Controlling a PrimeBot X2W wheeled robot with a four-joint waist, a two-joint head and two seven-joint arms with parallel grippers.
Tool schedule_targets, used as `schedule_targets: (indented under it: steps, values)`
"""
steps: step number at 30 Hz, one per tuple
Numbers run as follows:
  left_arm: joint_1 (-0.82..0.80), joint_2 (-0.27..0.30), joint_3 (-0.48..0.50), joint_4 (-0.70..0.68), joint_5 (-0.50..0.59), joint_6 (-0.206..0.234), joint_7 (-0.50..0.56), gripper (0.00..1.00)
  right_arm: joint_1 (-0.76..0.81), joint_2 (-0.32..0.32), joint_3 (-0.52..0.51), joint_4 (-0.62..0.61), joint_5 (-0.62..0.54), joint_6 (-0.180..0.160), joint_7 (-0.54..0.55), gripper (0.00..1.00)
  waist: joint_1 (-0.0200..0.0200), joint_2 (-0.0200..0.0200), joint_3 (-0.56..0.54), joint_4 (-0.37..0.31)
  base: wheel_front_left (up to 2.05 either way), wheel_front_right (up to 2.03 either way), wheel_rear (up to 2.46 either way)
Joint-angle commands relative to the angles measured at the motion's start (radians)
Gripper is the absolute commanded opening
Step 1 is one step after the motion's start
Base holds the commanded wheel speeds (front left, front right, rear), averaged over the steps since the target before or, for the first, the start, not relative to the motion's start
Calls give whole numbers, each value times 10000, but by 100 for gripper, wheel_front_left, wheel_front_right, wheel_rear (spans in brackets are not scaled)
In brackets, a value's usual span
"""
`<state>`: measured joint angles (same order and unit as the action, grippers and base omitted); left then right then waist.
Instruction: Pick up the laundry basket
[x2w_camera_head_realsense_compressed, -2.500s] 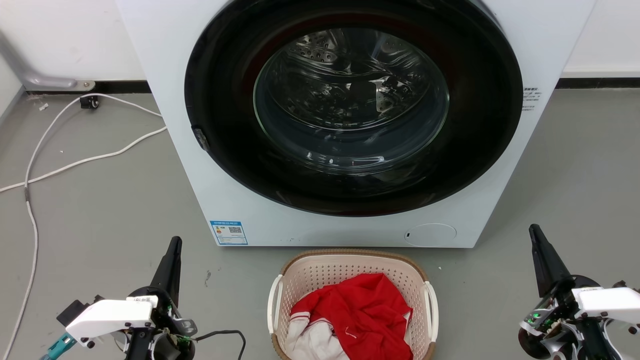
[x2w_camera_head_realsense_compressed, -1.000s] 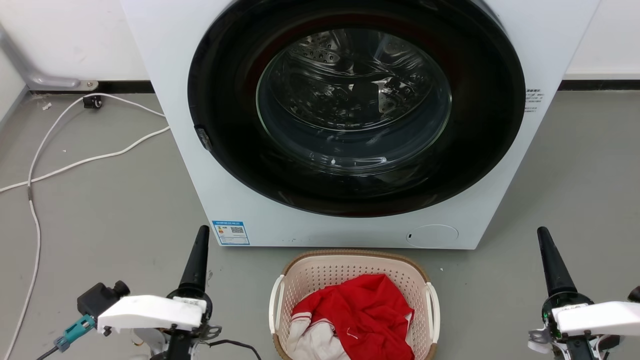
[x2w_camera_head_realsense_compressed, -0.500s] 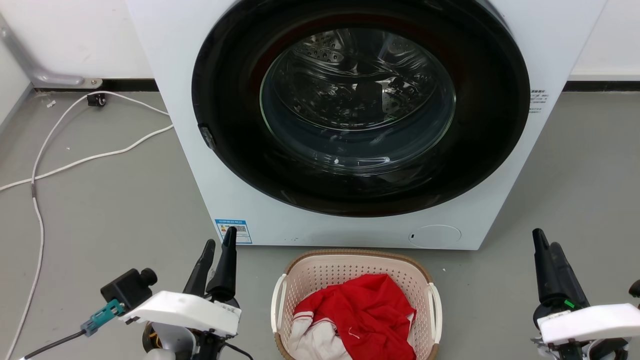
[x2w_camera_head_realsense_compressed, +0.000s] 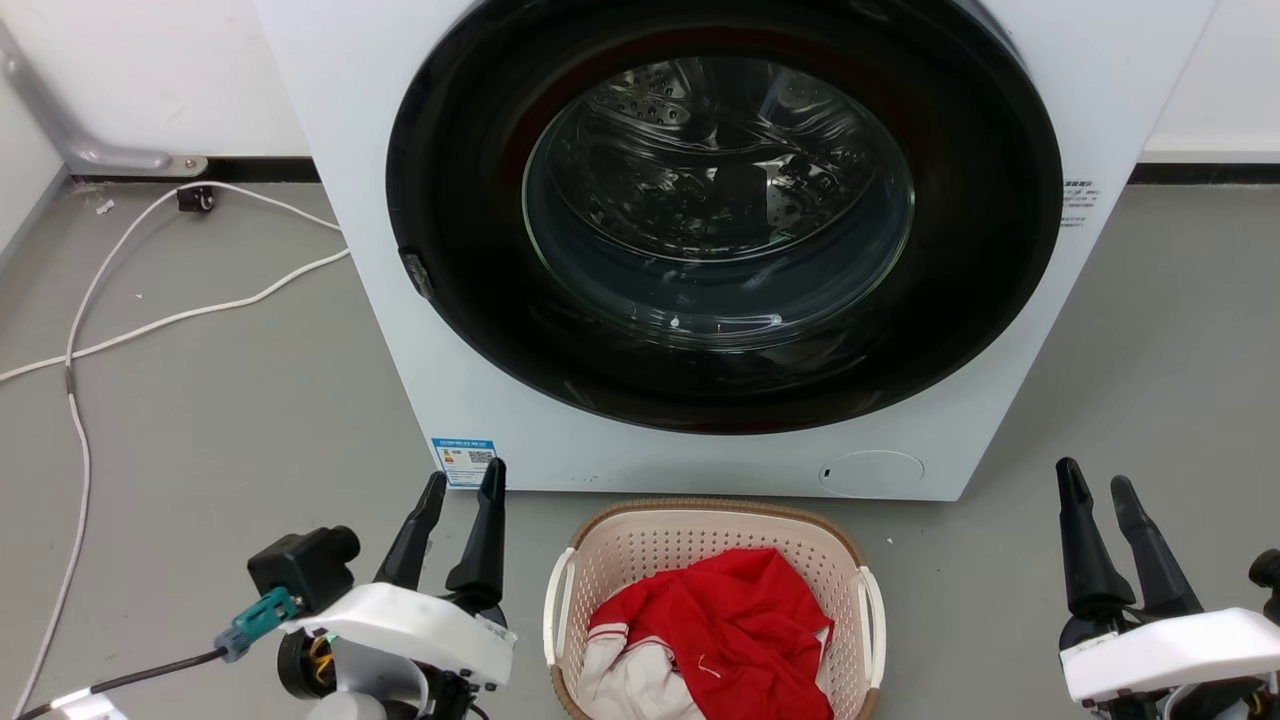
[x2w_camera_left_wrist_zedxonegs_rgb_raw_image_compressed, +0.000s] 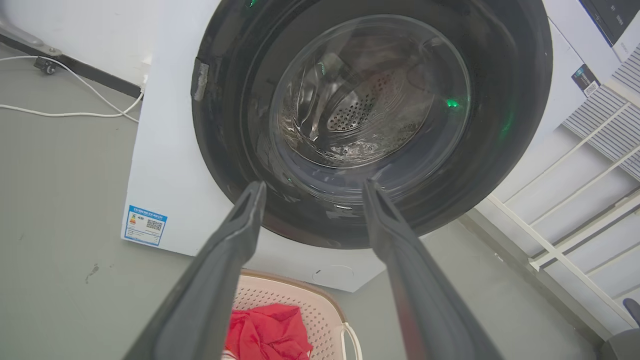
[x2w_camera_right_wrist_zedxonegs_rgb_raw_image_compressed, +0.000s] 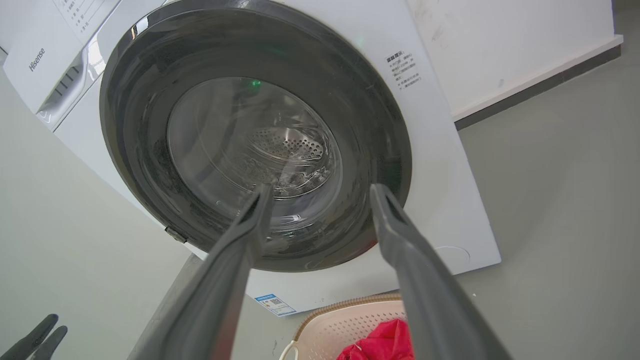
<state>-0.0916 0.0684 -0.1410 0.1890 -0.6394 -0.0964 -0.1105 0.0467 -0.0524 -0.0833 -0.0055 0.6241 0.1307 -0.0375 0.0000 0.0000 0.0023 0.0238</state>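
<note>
With left claw (x2w_camera_head_realsense_compressed: 465, 472) and right claw (x2w_camera_head_realsense_compressed: 1092, 474) spread and empty, lower 1 onto each white loop handle (x2w_camera_head_realsense_compressed: 552, 600) of the small oval cream-pink perforated plastic basket (x2w_camera_head_realsense_compressed: 700, 535); lift level.

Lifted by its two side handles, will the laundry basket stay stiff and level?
Probably stiff: the laundry basket looks like moulded perforated plastic. Likely light: only red-and-white clothing inside. A one-handle lift would probably tip it.

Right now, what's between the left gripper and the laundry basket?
Bare grey floor, seen in the head view; the left gripper stands beside the laundry basket, not touching it.
</note>
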Motion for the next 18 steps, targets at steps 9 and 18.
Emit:
schedule_targets:
  steps: [9, 18]
  values:
    - [-308, 243, -430, -85, 1380, 242, -329, 100, 226, 2, -41, -566, -1501, 1, 17, 100, 0, 0, -15, 9, 0, 0, 0]
    - [-307, 387, -804, -86, 2324, 445, -561, 100, 421, 7, -21, -868, -2437, 1, 54, 100, 0, 0, -34, 25, 0, 0, 0]
